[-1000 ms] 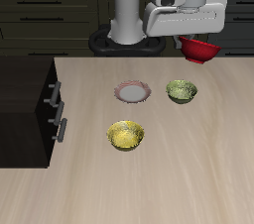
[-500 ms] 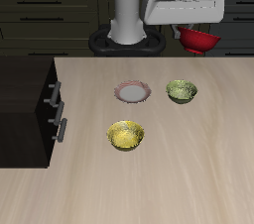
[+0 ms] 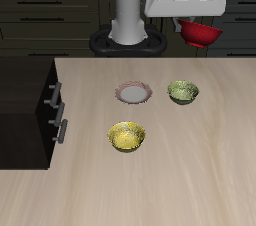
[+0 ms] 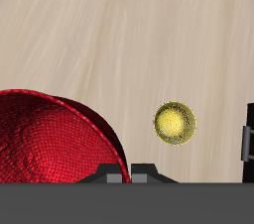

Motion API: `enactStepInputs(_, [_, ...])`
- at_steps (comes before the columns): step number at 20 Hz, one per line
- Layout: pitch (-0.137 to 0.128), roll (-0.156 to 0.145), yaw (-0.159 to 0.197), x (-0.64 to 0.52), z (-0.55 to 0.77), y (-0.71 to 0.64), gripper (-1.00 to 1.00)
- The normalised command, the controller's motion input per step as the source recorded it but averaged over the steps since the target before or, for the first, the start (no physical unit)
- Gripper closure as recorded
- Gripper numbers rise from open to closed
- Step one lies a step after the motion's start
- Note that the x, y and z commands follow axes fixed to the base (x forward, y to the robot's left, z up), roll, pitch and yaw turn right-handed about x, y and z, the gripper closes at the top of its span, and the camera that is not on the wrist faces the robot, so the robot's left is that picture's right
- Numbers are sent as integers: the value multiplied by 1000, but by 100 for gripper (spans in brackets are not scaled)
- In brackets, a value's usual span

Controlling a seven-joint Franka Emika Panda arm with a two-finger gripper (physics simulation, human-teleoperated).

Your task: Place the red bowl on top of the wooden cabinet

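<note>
The red bowl [image 3: 201, 33] hangs high above the table's back edge, held under my gripper [image 3: 196, 22], whose fingers are shut on its rim. In the wrist view the red bowl [image 4: 50, 139] fills much of the frame, its textured inside facing me. The wooden cabinet [image 3: 25, 105] stands at the table's side, very dark, with a flat top and silver bar handles; an edge of the cabinet [image 4: 249, 139] shows in the wrist view. The bowl is far from the cabinet, across the table from it.
A white plate with a pink rim [image 3: 133, 93] sits mid-table. An olive-green bowl [image 3: 183, 92] stands beside it. A yellow bowl [image 3: 127, 136] lies nearer the front edge and shows as the yellow bowl [image 4: 175, 123] in the wrist view.
The gripper has risen with the red bowl, lifting it higher above the table's back edge. The other objects have not moved.
</note>
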Motion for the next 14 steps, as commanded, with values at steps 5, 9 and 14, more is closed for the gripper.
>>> enactStepInputs(5, [-37,6,-9,-75,259,29,100])
enactStepInputs(9, [-18,3,-13,-29,157,14,100])
enactStepInputs(14, [3,8,-1,-28,7,9,100])
